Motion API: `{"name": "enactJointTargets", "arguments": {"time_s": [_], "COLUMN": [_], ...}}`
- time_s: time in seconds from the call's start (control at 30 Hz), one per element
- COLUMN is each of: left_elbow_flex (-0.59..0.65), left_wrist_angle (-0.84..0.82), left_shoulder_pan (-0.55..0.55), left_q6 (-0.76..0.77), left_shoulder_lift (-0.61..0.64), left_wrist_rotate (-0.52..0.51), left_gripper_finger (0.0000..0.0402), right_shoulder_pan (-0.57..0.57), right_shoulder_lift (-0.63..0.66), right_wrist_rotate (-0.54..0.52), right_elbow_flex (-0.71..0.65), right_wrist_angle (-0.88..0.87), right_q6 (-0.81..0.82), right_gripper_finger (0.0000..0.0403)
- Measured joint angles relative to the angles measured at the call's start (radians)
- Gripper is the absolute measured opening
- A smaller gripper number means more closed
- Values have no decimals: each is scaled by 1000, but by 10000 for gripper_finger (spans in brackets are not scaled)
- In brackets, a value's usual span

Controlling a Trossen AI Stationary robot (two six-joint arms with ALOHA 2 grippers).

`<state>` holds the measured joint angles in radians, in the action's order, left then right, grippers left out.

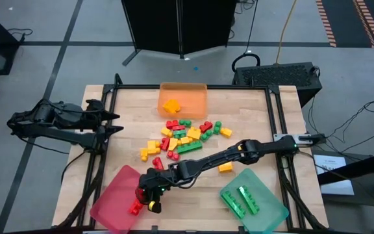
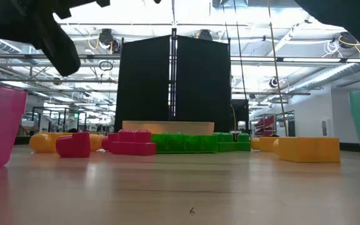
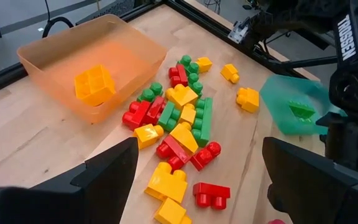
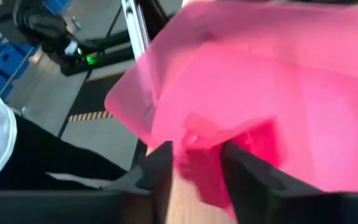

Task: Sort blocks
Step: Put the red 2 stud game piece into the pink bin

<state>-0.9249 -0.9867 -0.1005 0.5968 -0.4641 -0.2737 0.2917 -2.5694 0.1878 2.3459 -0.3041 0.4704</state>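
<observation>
Here I have the right gripper (image 1: 149,195) over the pink tray (image 1: 112,205), fingers opening around a red block (image 4: 207,171). The left gripper (image 1: 112,121) waits well apart, fingers open. Little is sorted: most blocks (image 1: 186,136) remain on the desk (image 1: 258,123) beyond the pink tray.

An industrial lab hall: exposed ceiling ducts (image 2: 330,78), black partition screens (image 2: 174,84), hazard-striped floor tape (image 1: 326,23), cabled worktop (image 1: 135,110)
</observation>
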Motion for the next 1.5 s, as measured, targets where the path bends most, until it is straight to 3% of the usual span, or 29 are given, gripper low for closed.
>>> {"name": "enactJointTargets", "arguments": {"time_s": [0.17,0.33,0.57,0.77,1.5], "left_elbow_flex": [0,0,0,0,0], "left_wrist_angle": [0,0,-2,-3,-6], "left_shoulder_pan": [0,0,0,0,0], "left_q6": [0,0,0,0,-28], "left_shoulder_lift": [0,0,0,0,0], "left_wrist_rotate": [0,0,0,0,0], "left_gripper_finger": [345,345,345,345,345], "right_shoulder_pan": [-9,-41,-90,-118,-203], "right_shoulder_lift": [9,84,212,190,-17], "right_wrist_rotate": [-5,-57,-253,-293,-260], "right_elbow_flex": [0,-1,0,1,0], "right_wrist_angle": [-8,-60,-568,-782,-788], "right_q6": [44,7,-75,-93,-47], "right_gripper_finger": [205,225,226,226,211]}}
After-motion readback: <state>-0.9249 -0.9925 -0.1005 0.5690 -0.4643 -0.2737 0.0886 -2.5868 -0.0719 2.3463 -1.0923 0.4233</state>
